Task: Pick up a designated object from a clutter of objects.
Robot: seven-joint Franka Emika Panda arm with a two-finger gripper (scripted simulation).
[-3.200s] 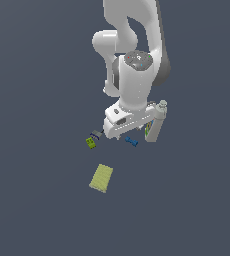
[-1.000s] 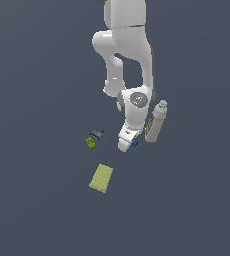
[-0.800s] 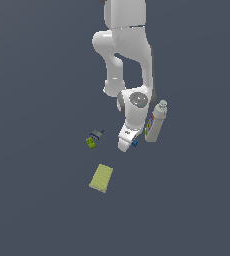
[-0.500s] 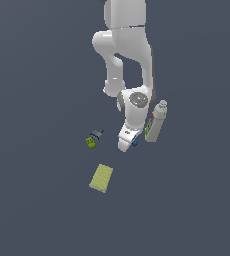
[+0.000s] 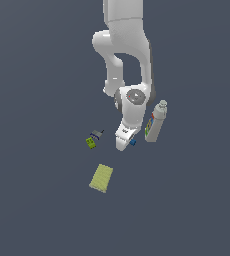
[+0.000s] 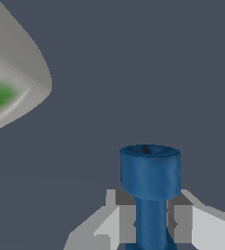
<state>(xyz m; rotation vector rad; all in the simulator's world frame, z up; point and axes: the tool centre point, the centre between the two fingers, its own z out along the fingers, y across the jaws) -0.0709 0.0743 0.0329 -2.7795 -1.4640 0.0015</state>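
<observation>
The small blue dumbbell-shaped piece [image 6: 150,195] stands between my fingers in the wrist view, its thick end toward the camera and its bar between the two grey pads [image 6: 126,222]. The pads press against both sides of the bar. In the exterior view my gripper [image 5: 123,144] is down at the floor, and only a blue tip [image 5: 133,142] shows beside it. The gripper is shut on the blue piece.
The tall grey-white bottle [image 5: 155,122] stands close on the exterior view's right of the gripper; its blurred base with green label shows in the wrist view [image 6: 9,88]. A green-and-grey small piece [image 5: 93,139] lies on the exterior view's left. A yellow-green flat pad [image 5: 101,177] lies nearer the camera.
Since 3.2 s ago the arm has come down over the blue piece and the hand has turned. Over the last second the hand shifted and turned slightly.
</observation>
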